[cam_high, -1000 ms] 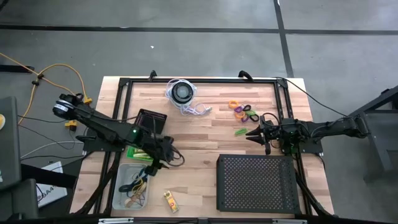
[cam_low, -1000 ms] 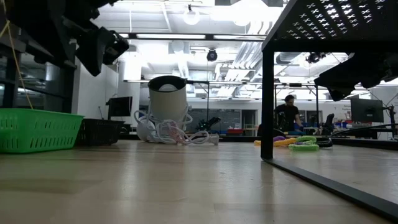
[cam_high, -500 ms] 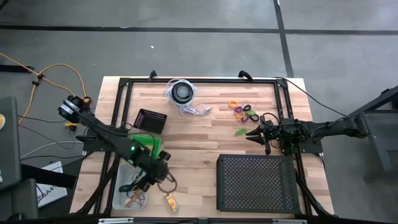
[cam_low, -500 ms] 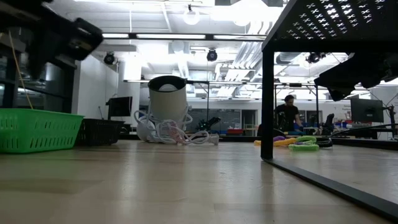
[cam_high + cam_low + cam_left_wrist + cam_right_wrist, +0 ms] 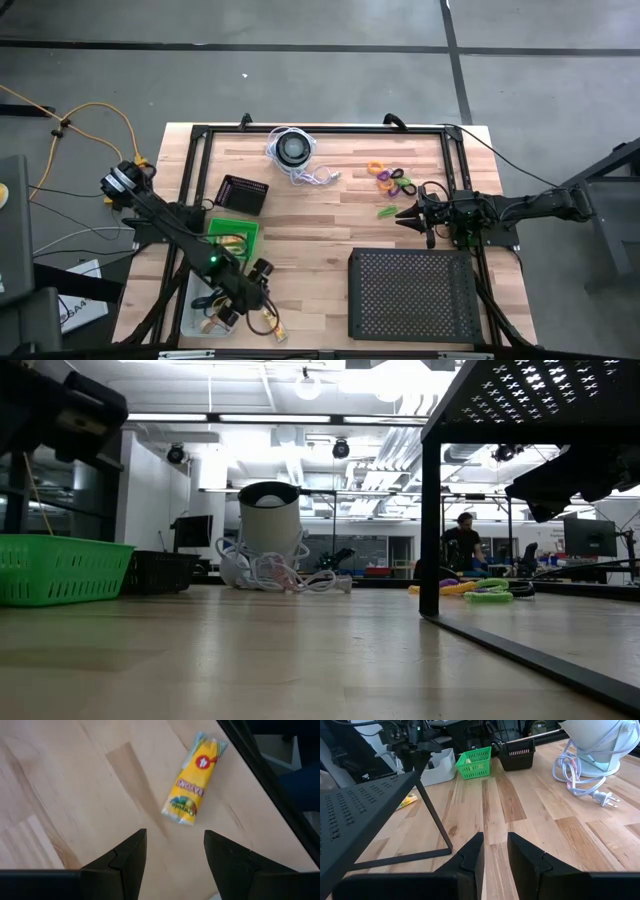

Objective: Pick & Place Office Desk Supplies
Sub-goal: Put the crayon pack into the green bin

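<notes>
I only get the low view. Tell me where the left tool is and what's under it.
Observer: The left tool is at the table's near edge, next to the clear bin, pointing down at a yellow packet.
Operator: Report its fingers.
Observer: Open and empty. The packet lies flat on the wood just ahead of them, untouched.
Operator: Now give me the right tool.
Observer: The right tool hangs over the table's right side, close to the coloured rings. Its fingers are slightly apart with nothing between them.
</notes>
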Robot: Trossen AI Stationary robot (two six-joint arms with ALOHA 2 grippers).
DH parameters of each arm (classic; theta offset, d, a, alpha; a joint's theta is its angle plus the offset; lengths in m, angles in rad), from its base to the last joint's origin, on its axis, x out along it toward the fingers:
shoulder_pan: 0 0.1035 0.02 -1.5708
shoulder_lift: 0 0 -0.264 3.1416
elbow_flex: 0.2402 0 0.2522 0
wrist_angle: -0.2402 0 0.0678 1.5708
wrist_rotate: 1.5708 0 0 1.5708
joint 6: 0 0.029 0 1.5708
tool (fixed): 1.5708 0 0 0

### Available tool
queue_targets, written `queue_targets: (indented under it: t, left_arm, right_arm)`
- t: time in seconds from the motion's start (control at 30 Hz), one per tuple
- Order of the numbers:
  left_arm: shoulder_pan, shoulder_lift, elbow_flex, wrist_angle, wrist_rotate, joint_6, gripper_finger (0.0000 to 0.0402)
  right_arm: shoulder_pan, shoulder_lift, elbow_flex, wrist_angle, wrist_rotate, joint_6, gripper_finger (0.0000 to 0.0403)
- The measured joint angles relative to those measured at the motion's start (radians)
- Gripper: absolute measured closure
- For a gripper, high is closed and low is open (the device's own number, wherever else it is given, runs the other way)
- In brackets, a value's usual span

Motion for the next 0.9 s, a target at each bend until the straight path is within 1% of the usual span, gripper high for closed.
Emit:
queue_targets:
  t: [0.23, 0.4, 0.67, 0.9]
  left_arm:
    - [0.004, 0.048, 0.052, 0.000, 0.006, 0.009, 0.0211]
    - [0.004, 0.137, 0.128, -0.013, 0.018, 0.049, 0.0211]
    - [-0.015, 0.285, 0.268, -0.059, 0.069, 0.084, 0.0211]
    - [-0.028, 0.336, 0.309, -0.058, 0.072, 0.110, 0.0211]
  right_arm:
    - [0.000, 0.000, 0.000, 0.000, 0.000, 0.000, 0.0330]
    - [0.000, 0.000, 0.000, -0.001, 0.000, 0.000, 0.0330]
    - [0.000, 0.000, 0.000, -0.001, 0.000, 0.000, 0.0330]
    - [0.000, 0.000, 0.000, -0.001, 0.000, 0.000, 0.0330]
